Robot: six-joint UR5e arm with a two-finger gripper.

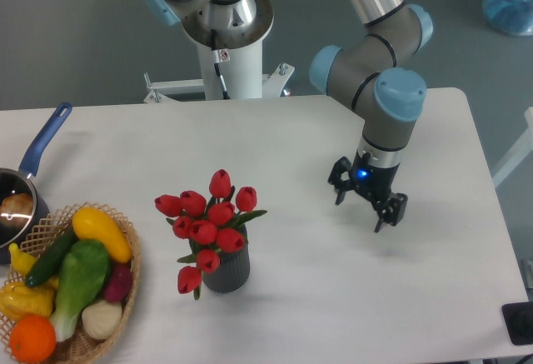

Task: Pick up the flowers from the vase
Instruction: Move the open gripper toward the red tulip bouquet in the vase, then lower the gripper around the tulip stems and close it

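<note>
White table [125, 143]; no legible writing; pincer [364, 210] spread, empty.

A white table [291, 139] stands on grey floor [75, 39] under even light.

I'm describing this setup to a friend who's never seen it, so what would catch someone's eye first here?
Most striking is the bunch of red flowers standing in a dark ribbed vase near the middle front of the white table. To its right, the gripper hangs open above the table, a blue light glowing on it. At the front left, a wicker basket brims with colourful vegetables.
</note>
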